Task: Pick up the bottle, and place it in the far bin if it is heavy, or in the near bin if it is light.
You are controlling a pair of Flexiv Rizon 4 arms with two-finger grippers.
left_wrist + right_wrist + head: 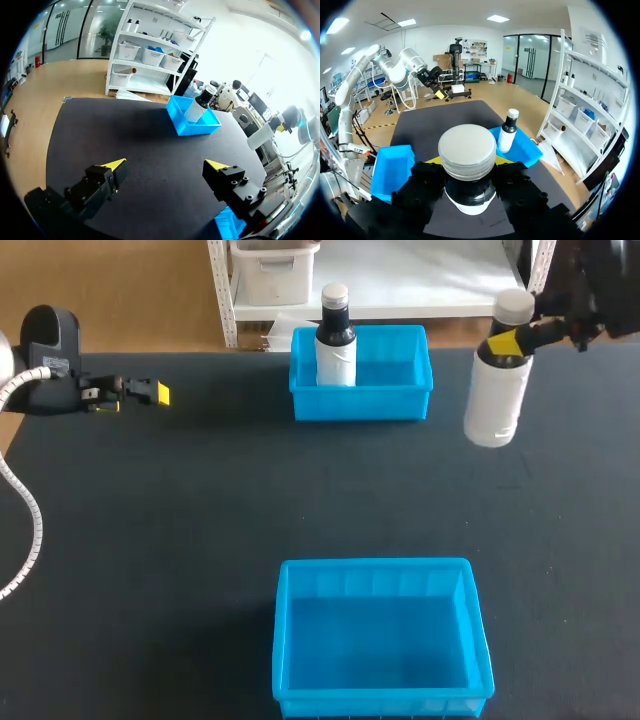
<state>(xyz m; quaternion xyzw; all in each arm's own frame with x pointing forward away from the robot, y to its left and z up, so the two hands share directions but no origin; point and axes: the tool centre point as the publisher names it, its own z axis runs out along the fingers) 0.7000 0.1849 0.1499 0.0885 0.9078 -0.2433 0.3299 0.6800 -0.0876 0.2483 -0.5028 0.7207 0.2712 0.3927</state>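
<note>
Left end effector (152,393): fingers spread wide, nothing between them, over counter (180,510) at left; arm mostly cut off.
Far bin (405,370): blue, holding upright dark bottle (335,340) with white label.
Near bin (380,575): blue, front wall partly cut off.
White bottle (495,400): clear of counter at far right, clamped at neck by right end effector (512,340); fingers largely hidden under cap in wrist view.

The left arm (45,350) is showing a rounded black housing and trailing a white ribbed cable (30,520). The left gripper (166,165) and right gripper (511,342) are wearing blocky black fingers (235,185) tipped yellow.
</note>
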